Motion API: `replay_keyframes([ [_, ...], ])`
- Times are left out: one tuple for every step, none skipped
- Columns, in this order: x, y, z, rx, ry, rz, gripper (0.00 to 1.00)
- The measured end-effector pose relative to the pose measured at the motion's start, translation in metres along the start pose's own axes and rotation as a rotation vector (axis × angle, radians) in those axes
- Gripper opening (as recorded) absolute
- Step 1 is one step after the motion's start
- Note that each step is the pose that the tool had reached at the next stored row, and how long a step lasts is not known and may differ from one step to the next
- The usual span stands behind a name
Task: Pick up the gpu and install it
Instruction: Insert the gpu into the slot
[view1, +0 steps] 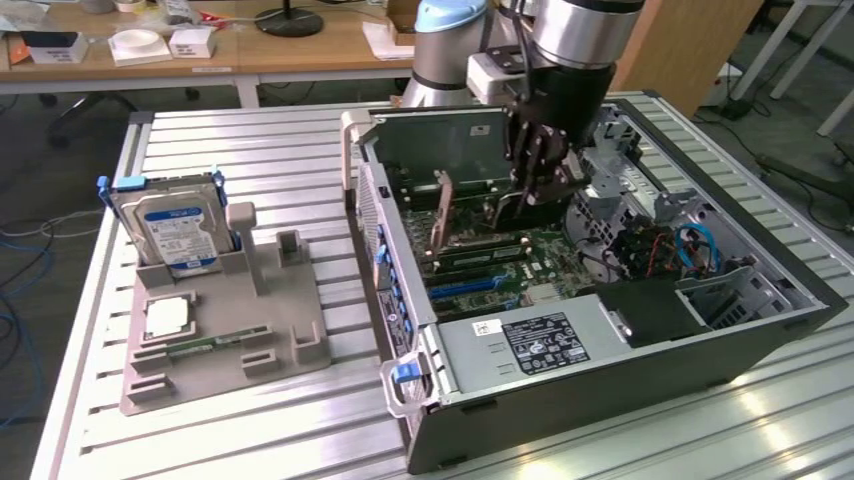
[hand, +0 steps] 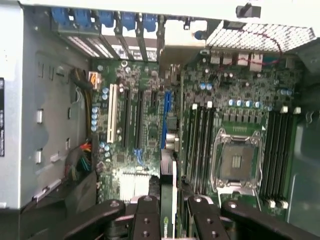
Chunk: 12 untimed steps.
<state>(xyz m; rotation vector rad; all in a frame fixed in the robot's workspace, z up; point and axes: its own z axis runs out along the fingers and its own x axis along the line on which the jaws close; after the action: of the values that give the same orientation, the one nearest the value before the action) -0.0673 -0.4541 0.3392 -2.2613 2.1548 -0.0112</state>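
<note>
Desk (view1: 267, 150): a ribbed metal top; the computer case stands on it.
Computer case (view1: 747, 340): big, black, lying open; the green board (hand: 150, 120) shows inside.
Grey holder (view1: 287, 340): beside the computer case, on the exterior view's left.
Hard drive (view1: 174, 230): blue label, upright in the grey holder.
Gpu (hand: 167, 200): on edge between the tool's fingers, inside the computer case, just above the green board's slots.
Tool (view1: 534, 185): low inside the computer case, its black fingers (hand: 147, 220) pinching the gpu.
</note>
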Motion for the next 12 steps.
replay_keyframes([
  [0.0,0.0014,0.0017,0.0,0.0001,0.0,0.26],
  [0.0,0.0025,0.0035,0.0,0.0002,0.0,0.26],
  [0.0,0.0035,0.0053,0.0001,0.0004,0.003,0.26],
  [0.0,0.0037,0.0072,0.0001,0.0007,0.012,0.26],
  [0.0,0.0037,0.009,0.0002,0.0014,0.025,0.26],
  [0.0,0.0037,0.0108,0.0003,0.0023,0.041,0.26],
  [0.0,0.0038,0.0126,0.0004,0.0032,0.057,0.26],
  [0.0,0.0042,0.0145,0.0005,0.0039,0.071,0.26],
  [0.0,0.005,0.0162,0.0004,0.0041,0.074,0.26],
  [0.0,0.0054,0.018,0.0005,0.004,0.074,0.26],
  [0.0,0.0059,0.0199,0.0005,0.0041,0.074,0.26],
  [0.0,0.0066,0.0217,0.0005,0.0041,0.074,0.26],
])
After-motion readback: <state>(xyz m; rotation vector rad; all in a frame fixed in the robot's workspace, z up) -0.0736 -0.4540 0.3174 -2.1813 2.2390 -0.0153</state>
